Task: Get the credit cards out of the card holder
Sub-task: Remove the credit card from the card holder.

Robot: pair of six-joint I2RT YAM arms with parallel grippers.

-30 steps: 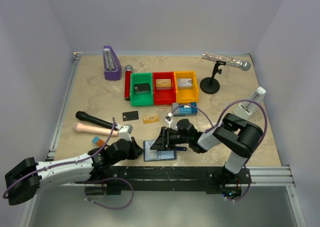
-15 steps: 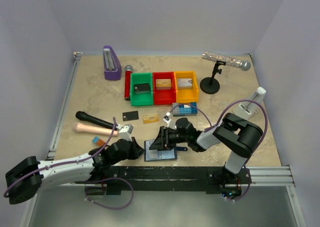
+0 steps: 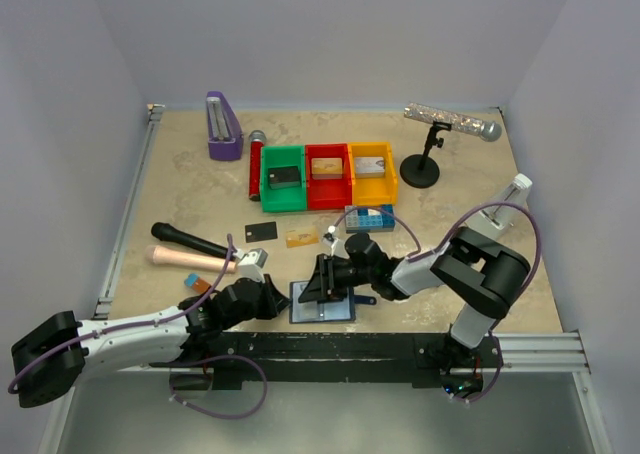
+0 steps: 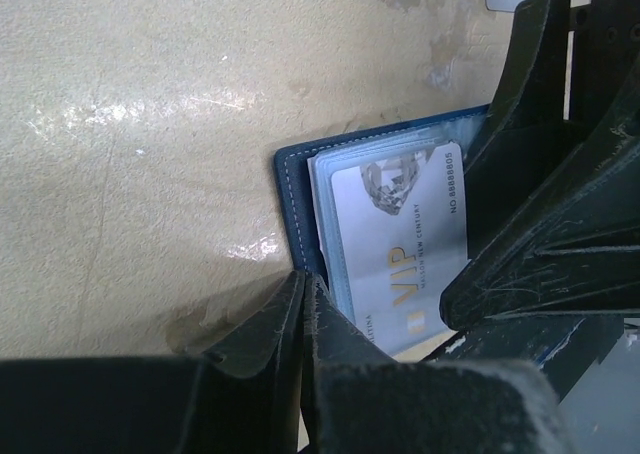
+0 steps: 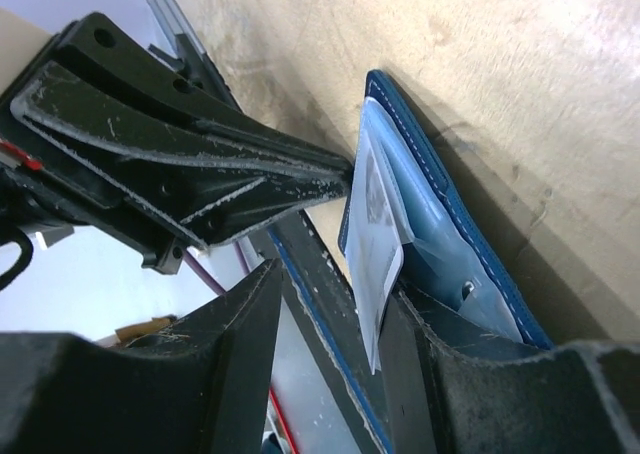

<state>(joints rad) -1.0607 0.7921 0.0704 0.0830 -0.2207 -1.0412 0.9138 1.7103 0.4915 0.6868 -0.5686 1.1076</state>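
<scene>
The navy card holder (image 3: 322, 303) lies open near the table's front edge. A silvery credit card (image 4: 400, 244) marked VIP sits in its pale pocket (image 4: 325, 204). My left gripper (image 3: 274, 295) is shut, and its fingertips (image 4: 303, 292) press against the holder's left edge (image 4: 296, 189). My right gripper (image 3: 325, 279) hovers open over the holder. The silvery card (image 5: 375, 264) is still in the pocket, leaning on one right finger (image 5: 425, 374), with the other finger (image 5: 240, 344) well apart. A black card (image 3: 261, 231) and a gold-tan card (image 3: 301, 237) lie loose on the table.
Green (image 3: 283, 179), red (image 3: 328, 177) and yellow (image 3: 371, 172) bins stand mid-table, with a blue studded plate (image 3: 369, 217) in front of them. A microphone on a stand (image 3: 430, 154) is at the back right. A black microphone (image 3: 190, 241) and a pink handle (image 3: 190, 259) lie left. A black rail (image 3: 340, 349) runs along the front.
The right arm has edged slightly left over the holder. The left arm and the holder have stayed put.
</scene>
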